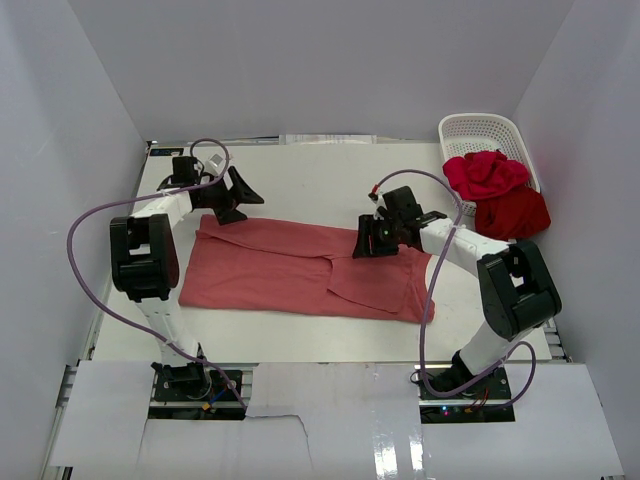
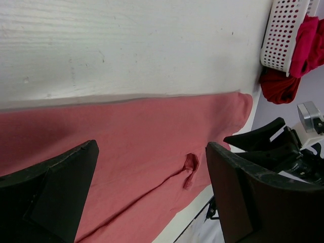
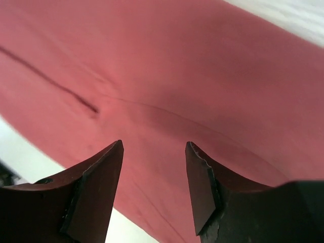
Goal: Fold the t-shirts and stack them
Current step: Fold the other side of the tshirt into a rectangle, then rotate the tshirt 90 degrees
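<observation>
1. Salmon-red t-shirt (image 1: 290, 270) lies flat mid-surface (image 1: 330, 185). It is folded into a long band running left-right, with a flap doubled over at its right end.
2. Room: wide bare surface from the shirt's far edge to the back wall. A narrower bare strip runs between its near edge and the arm bases. The shirt's ends reach close to both arms.
3. Left gripper (image 1: 243, 200) is at the shirt's far-left corner. Jaws are spread wide, released, with nothing between them. Its wrist view looks along the cloth's far edge.
4. Right gripper (image 1: 368, 242) is over the far edge, by the flap. Jaws are apart, a narrower gap than the left, with nothing clamped. Cloth fills the view right beneath them; can't tell if the tips touch it.
5. White lattice basket (image 1: 480, 130) sits in the far-right corner. Crimson t-shirt (image 1: 485, 175) is bunched in it, spilling over the near rim. Darker red t-shirt (image 1: 512, 213) is heaped just outside, against that rim.
</observation>
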Controlling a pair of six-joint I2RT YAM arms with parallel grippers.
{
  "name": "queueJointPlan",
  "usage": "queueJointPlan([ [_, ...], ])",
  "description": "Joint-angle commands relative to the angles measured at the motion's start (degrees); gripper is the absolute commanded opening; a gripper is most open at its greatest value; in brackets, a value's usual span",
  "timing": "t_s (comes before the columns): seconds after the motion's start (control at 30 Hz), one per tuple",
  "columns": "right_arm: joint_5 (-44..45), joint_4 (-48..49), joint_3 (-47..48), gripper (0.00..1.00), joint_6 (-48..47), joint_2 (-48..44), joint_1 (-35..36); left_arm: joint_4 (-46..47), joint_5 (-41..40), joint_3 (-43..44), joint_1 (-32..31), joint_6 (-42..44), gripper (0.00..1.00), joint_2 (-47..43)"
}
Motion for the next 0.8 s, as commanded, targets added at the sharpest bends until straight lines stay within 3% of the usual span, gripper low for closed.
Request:
queueJointPlan([
  [0.0, 12.7, -9.3, 0.3, 0.59, -0.9, -2.0, 0.4, -2.2, -0.5, 0.7, -1.6, 2.9, 0.98, -3.7],
  [0.07, 14.6, -11.9, 0.0, 0.56, -0.2, -2.5, 0.6, -3.1, -1.1, 0.7, -2.6, 3.3, 0.98, -3.4],
  [0.17, 17.3, -13.8, -1.2, 0.44, 0.5, -3.5, 1.1, -4.2, -2.9, 0.8, -3.0, 4.2, 0.98, -2.8],
  [0.2, 17.3, -13.7, -1.7, 0.29, 0.7, -3.8, 1.2, -4.5, -3.1, 1.0, -3.0, 4.3, 0.98, -2.5],
  [0.27, 18.8, -13.3, -3.4, 0.11, 1.2, -4.6, 1.3, -5.3, -3.8, 1.4, -3.0, 5.0, 0.98, -1.7],
  [0.3, 18.9, -13.2, -3.9, 0.08, 1.4, -5.0, 1.3, -5.5, -4.0, 2.1, -3.0, 5.1, 0.98, -0.7],
  [0.53, 20.2, -14.9, -6.3, 0.08, 2.5, -5.7, 2.3, -7.5, -6.8, 3.3, -4.9, 6.1, 0.98, 2.4],
  [0.77, 23.2, -17.3, -4.4, 0.08, 2.2, 0.9, 2.5, -10.1, -11.7, 3.6, -4.9, 6.9, 0.98, 5.0],
])
